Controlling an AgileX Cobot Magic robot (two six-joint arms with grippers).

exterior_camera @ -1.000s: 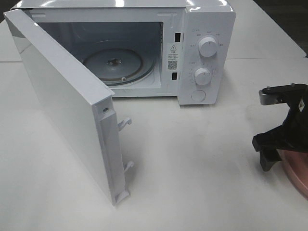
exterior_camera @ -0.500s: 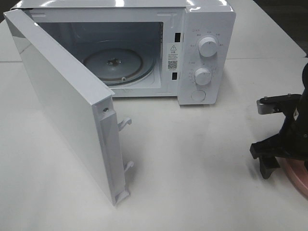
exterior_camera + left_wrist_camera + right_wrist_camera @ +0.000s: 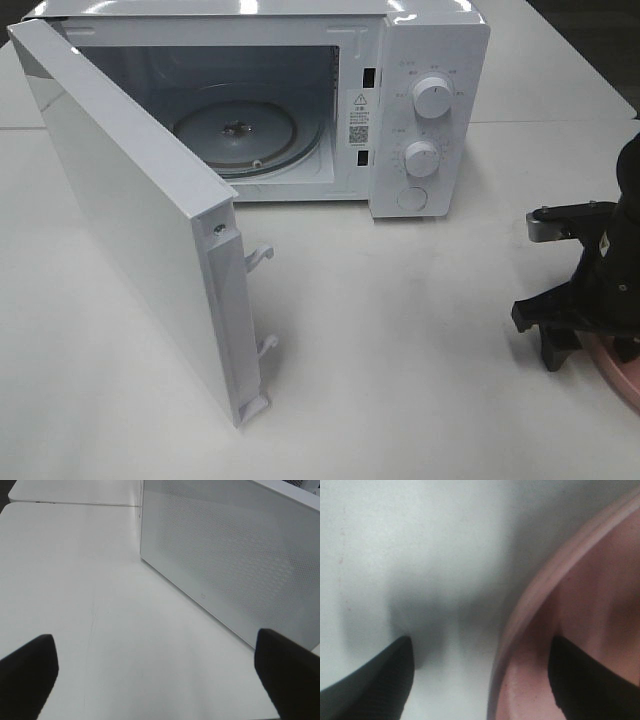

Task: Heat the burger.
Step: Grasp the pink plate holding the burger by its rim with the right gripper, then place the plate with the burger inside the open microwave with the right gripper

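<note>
The burger is out of view in every frame. The white microwave (image 3: 420, 100) stands at the back with its door (image 3: 130, 210) swung wide open and its glass turntable (image 3: 237, 135) bare. My right gripper (image 3: 590, 345) is at the right edge of the table, open, low over the rim of the pink plate (image 3: 618, 372). In the right wrist view the jaws straddle the plate rim (image 3: 545, 580): one finger (image 3: 375, 680) is over the table, the other (image 3: 590, 680) is over the plate. My left gripper (image 3: 157, 680) is open and empty over the bare table.
The open door juts toward the table's front on the left. In the left wrist view a white perforated microwave panel (image 3: 225, 555) stands close ahead of the left gripper. The table (image 3: 400, 330) between door and plate is bare.
My right gripper has moved down and a little left onto the plate's rim, covering more of the plate. The microwave and its door have not moved.
</note>
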